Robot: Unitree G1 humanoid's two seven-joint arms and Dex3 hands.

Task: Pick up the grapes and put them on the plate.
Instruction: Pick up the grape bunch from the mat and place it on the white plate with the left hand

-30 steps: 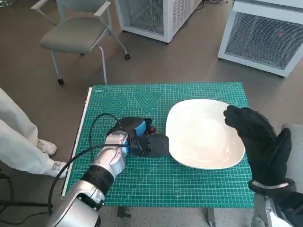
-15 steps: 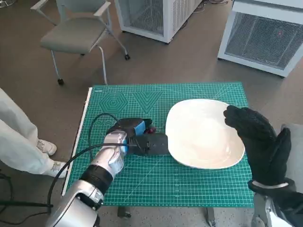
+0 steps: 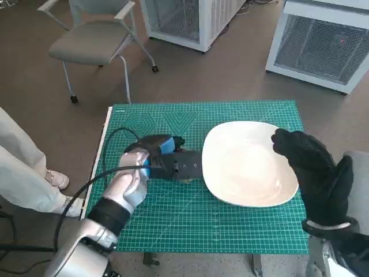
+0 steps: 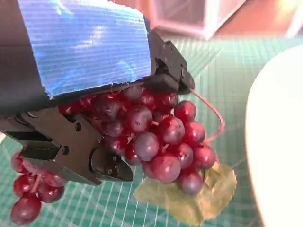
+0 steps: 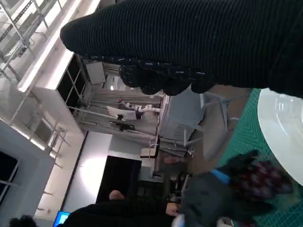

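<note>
A bunch of dark red grapes [image 4: 156,137] with a pale green leaf [image 4: 189,201] hangs in my left hand [image 4: 85,47], whose black fingers grip it from above. In the head view my left hand [image 3: 166,160] hovers over the green mat just left of the white plate [image 3: 248,167], and it hides the grapes; only the leaf [image 3: 185,180] peeks out below it. The plate's rim [image 4: 279,142] lies close beside the bunch. My gloved right hand [image 3: 316,173] stands over the plate's right edge, holding nothing, fingers apart.
The green cutting mat [image 3: 230,225] covers the small table. A grey chair [image 3: 92,40] stands beyond the far left corner, and white cabinets [image 3: 323,40] at the back. A person's white-clad leg [image 3: 17,167] is left of the table.
My left hand has risen slightly with the grapes, and its forearm has swung left. The leaf now shows under the hand. The right hand has stayed put.
</note>
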